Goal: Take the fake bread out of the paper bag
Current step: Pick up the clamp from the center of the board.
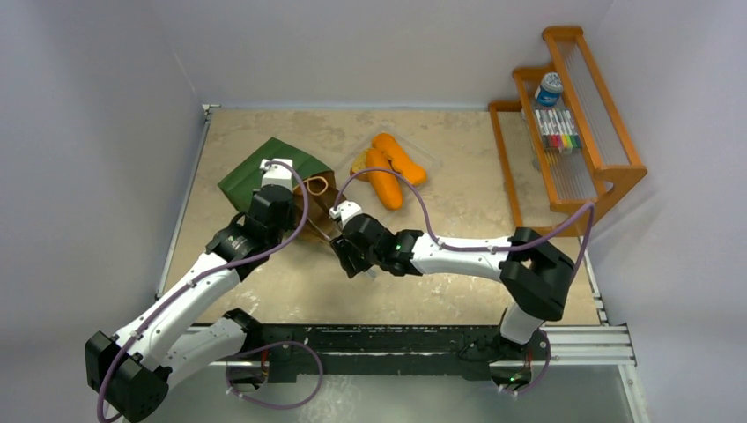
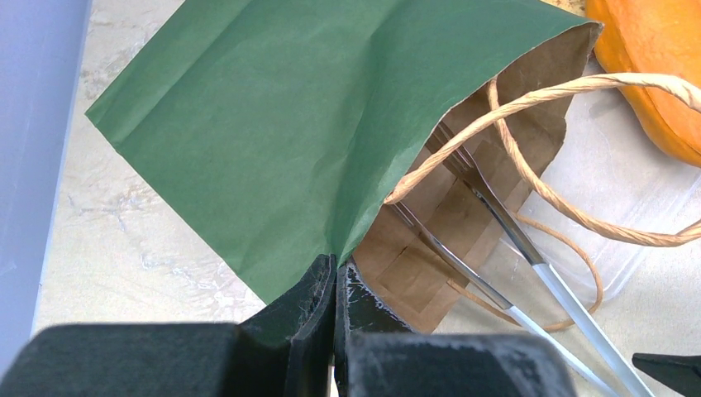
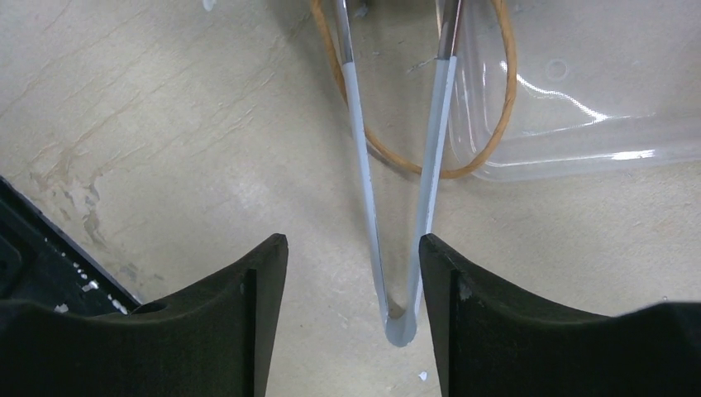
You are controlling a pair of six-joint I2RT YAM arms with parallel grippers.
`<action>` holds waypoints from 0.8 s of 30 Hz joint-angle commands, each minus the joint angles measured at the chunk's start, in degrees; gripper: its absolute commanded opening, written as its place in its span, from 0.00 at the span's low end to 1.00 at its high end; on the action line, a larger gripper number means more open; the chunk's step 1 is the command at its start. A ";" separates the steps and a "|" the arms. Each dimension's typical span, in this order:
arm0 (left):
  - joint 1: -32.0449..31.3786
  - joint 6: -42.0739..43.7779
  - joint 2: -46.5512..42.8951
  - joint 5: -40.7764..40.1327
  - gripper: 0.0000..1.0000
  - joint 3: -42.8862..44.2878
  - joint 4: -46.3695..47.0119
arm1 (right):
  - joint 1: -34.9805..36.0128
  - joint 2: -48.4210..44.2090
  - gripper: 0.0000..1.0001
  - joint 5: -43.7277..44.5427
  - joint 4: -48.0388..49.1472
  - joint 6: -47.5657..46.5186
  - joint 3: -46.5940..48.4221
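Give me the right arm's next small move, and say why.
Probably squeeze the right gripper shut on the tongs. Its jaws stand open either side of the tongs' bend, while the tips reach into the paper bag, whose edge the left gripper pinches. Bread pieces lie on the tray; whether another sits between the tips is hidden, so squeeze gently.

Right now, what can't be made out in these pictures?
- Inside of the paper bag: left wrist view, its green wall hides what remains inside.
- Tips of the tongs: cut off by the right wrist view's top edge.
- Writing on the markers in the rack: too small, top view.
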 commanded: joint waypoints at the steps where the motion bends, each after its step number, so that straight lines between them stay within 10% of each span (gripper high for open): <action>1: 0.41 1.11 -0.38 0.46 0.00 0.32 1.43 | -0.06 0.91 0.63 2.48 3.04 1.67 -0.10; 24: 0.41 1.64 1.29 -0.14 0.00 0.75 0.66 | -0.10 0.23 0.58 3.05 6.78 -1.36 -1.48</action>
